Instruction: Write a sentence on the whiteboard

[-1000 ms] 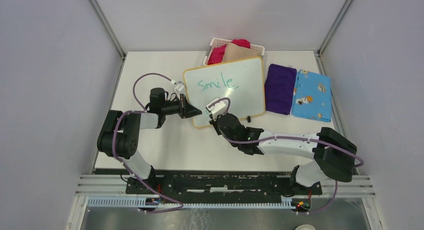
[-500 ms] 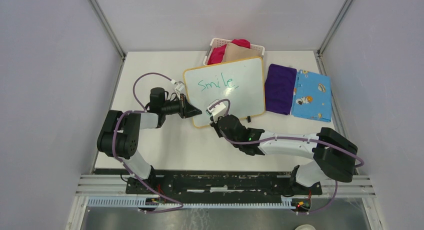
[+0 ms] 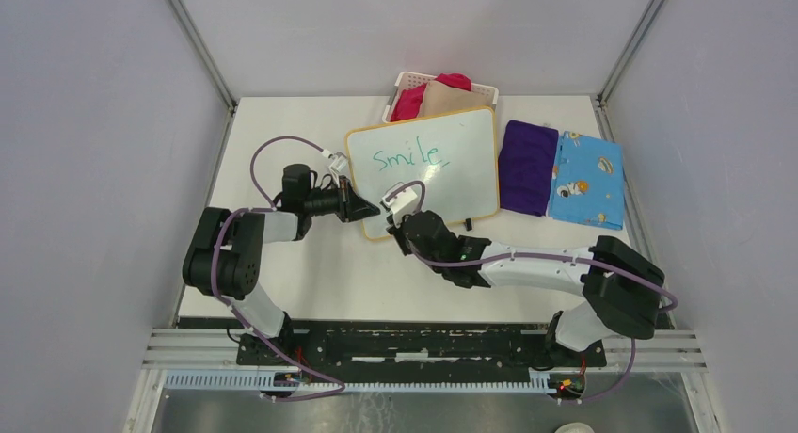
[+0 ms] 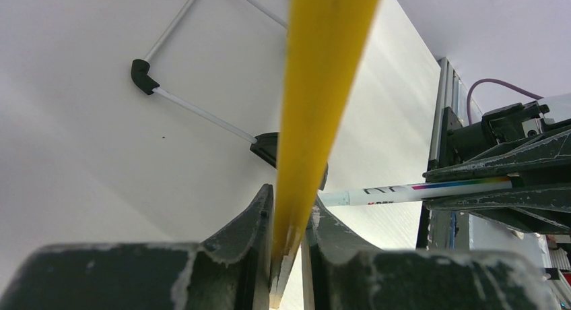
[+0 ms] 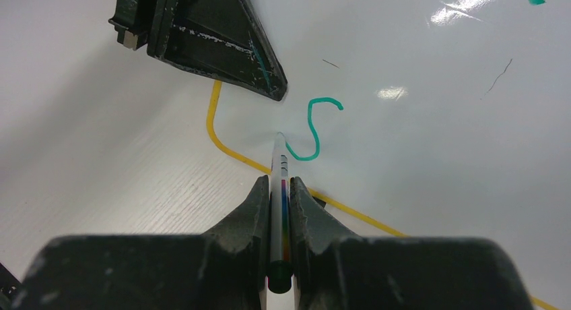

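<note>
— Overhead count?
— I log one white, yellow-framed whiteboard (image 3: 470, 184) mid-table, carrying one line of the green handwritten sentence (image 3: 406, 157), "Smile,". The left gripper (image 3: 365, 209) and right gripper (image 3: 397, 218) meet at its near-left corner.
— Left wrist?
— Jaws nipped tight on the whiteboard's edge.
— Right wrist?
— Jaws clamp one slim white marker (image 5: 281, 189), tip at the board beside a green "s" unseen overhead.

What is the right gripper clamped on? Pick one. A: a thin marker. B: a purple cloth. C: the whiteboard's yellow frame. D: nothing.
A: the right wrist view shows the right gripper shut on a thin marker, its tip at a green S on the whiteboard.
</note>
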`<state>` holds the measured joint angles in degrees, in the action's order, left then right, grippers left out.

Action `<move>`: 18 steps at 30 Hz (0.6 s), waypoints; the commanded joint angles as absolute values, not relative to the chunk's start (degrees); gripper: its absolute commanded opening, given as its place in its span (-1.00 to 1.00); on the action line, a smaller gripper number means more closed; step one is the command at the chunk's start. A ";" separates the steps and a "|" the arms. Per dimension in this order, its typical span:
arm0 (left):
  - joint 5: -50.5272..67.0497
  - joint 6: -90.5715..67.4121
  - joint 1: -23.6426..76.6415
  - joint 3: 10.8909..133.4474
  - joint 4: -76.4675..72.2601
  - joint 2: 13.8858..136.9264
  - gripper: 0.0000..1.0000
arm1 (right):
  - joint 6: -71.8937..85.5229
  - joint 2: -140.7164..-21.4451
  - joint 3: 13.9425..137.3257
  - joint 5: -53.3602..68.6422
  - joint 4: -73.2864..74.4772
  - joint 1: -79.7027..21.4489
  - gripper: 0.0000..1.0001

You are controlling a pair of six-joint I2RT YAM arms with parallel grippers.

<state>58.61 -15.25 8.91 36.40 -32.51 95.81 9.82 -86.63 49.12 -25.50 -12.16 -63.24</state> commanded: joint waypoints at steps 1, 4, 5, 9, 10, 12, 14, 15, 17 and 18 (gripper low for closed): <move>54.04 -12.23 10.20 36.44 -25.59 95.93 -0.96 | 10.12 -86.11 51.00 -25.89 -13.34 -62.69 -1.00; 53.97 -12.22 10.20 36.52 -25.49 95.98 -0.97 | 10.32 -82.66 48.53 -24.98 -13.92 -62.75 -1.00; 53.94 -12.18 10.20 36.50 -25.48 95.98 -0.96 | 11.03 -81.17 47.89 -24.02 -13.86 -62.72 -1.00; 53.86 -12.17 10.20 36.52 -25.44 96.06 -0.96 | 11.48 -75.99 46.45 -24.01 -13.62 -62.44 -1.00; 53.83 -12.16 10.20 36.52 -25.34 95.99 -0.97 | 10.95 -75.50 46.62 -24.82 -13.24 -62.28 -1.00; 53.80 -12.17 10.20 36.58 -25.31 95.98 -0.96 | 10.09 -75.32 47.08 -25.99 -12.42 -61.30 -1.00; 53.77 -12.06 10.20 36.61 -25.16 96.05 -0.97 | 9.98 -75.71 47.45 -25.58 -12.08 -59.62 -1.00; 53.79 -12.00 10.20 36.57 -25.14 96.06 -0.97 | 9.91 -75.98 47.61 -25.25 -12.18 -59.13 -1.00; 53.71 -12.00 10.20 36.57 -25.07 96.02 -0.96 | 9.56 -76.75 48.23 -24.91 -12.32 -58.49 -1.00; 53.70 -11.91 10.20 36.61 -24.94 96.06 -0.96 | 9.40 -77.21 48.61 -24.83 -12.20 -58.44 -1.00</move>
<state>58.63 -15.03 9.08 36.69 -31.75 95.61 10.22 -76.20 46.28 -24.45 -11.29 -59.53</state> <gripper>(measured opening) 0.240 0.164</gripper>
